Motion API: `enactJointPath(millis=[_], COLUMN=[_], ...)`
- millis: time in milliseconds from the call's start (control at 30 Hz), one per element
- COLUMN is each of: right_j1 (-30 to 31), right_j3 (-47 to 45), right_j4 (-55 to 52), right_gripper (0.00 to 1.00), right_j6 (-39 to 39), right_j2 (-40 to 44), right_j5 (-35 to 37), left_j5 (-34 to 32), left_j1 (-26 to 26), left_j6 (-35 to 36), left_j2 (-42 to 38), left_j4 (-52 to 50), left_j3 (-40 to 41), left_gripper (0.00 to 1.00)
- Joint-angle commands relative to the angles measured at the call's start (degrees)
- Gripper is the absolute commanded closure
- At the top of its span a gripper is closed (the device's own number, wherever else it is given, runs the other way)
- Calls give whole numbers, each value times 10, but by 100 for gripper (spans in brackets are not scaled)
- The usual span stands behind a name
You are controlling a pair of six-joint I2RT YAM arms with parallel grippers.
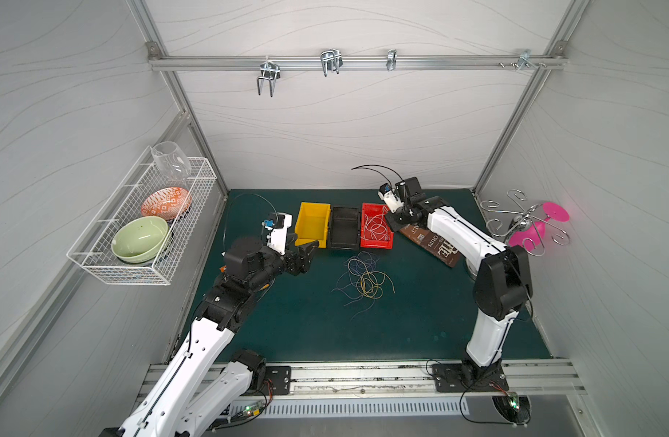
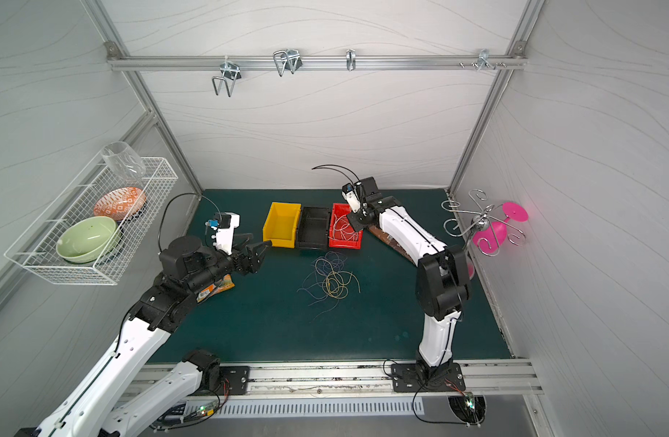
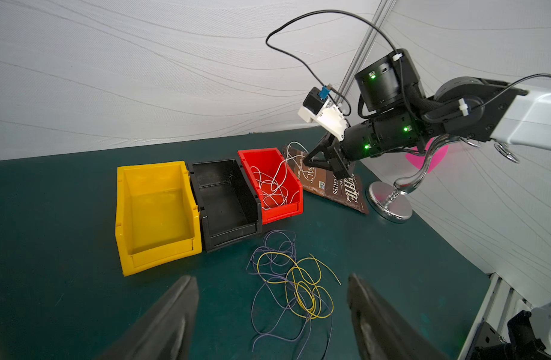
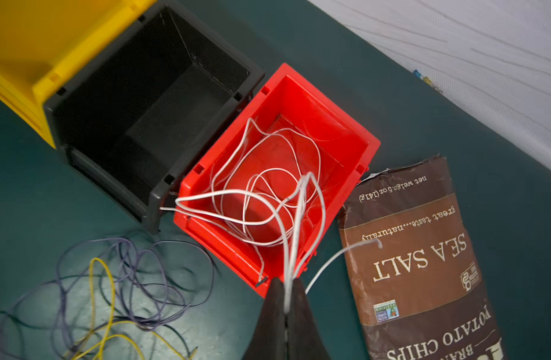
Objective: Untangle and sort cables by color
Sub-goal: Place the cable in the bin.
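Right gripper (image 4: 286,282) pinches white cables (image 4: 295,237) over the red bin (image 4: 372,146); left gripper (image 3: 271,277) stands wide, empty. Strands overhanging the rim may spill on release.

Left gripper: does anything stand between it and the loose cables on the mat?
Nothing visible does. The open left gripper faces the yellow and purple cables, with only bare mat between them.

Overhead pair above the whole table (image 1: 287,333); close wrist views, red bin (image 3: 282,209) in both.
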State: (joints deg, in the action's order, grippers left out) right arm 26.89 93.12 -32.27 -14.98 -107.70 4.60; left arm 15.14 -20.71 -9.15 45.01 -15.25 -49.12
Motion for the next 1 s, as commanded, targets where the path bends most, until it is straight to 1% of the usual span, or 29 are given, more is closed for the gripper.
enactJointPath(millis=[0, 200, 300, 700, 867, 967], right_j1=[8, 14, 15, 33, 30, 10], right_j3=[24, 56, 68, 128, 128, 113], right_j4=[-8, 1, 4, -18, -19, -9], right_gripper=[100, 100, 100, 100, 100, 100], right_j6=[-62, -75, -79, -126, -119, -80], right_j2=[-24, -71, -90, -129, -134, -129], right_j5=[20, -31, -46, -44, -42, -83], left_j5=[-2, 2, 2, 3, 3, 2], left_j1=[1, 1, 1, 2, 1, 1], left_j6=[8, 11, 14, 20, 21, 22], left_j2=[2, 12, 14, 26, 27, 26], left_j4=[13, 13, 13, 18, 17, 17], left_j3=[-9, -12, -12, -11, -10, -10], left_gripper=[20, 20, 20, 20, 20, 20])
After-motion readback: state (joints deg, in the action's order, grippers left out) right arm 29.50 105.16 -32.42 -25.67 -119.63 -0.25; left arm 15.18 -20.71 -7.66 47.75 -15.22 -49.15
